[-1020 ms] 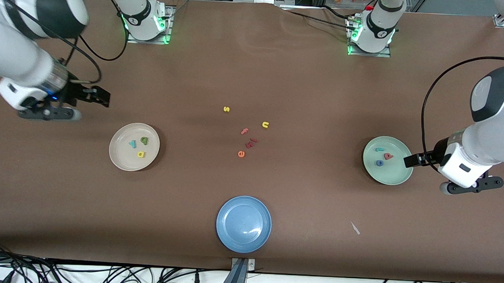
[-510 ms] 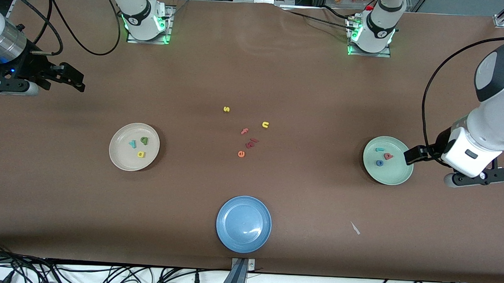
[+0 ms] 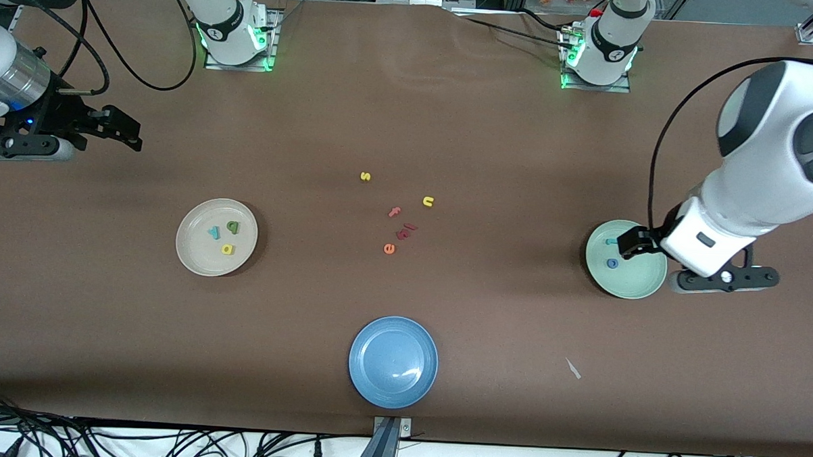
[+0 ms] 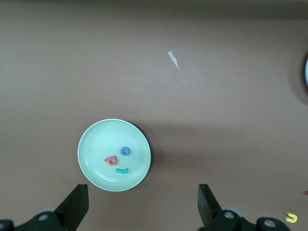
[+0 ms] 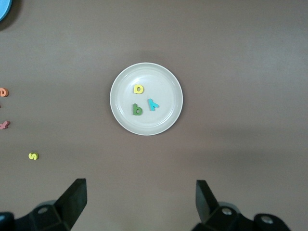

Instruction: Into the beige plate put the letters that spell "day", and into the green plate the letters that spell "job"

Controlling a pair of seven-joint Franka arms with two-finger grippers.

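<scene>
- Three letters, the green "d" [image 5: 137, 110], teal "y" [image 5: 152, 104] and yellow "a" [image 5: 138, 89], lie in the beige plate [image 3: 192, 258].
- Over in the green plate [image 4: 91, 166], the teal "j" [image 4: 122, 170], blue "o" [image 4: 125, 151] and salmon "b" [image 4: 111, 160] lie together.
- Looks like both words are sorted!
- Left gripper [image 3: 629, 243] hangs over the green plate, fingers wide, empty.
- Right gripper [image 3: 122, 127] hovers over bare bench [image 3: 411, 107] at its own end, fingers wide, empty.
- Risk: a low sweep by the left gripper could clip the rim and scatter letters.

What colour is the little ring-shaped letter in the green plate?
Blue. The "o" shows best in the left wrist view, lying in the green plate.
</scene>
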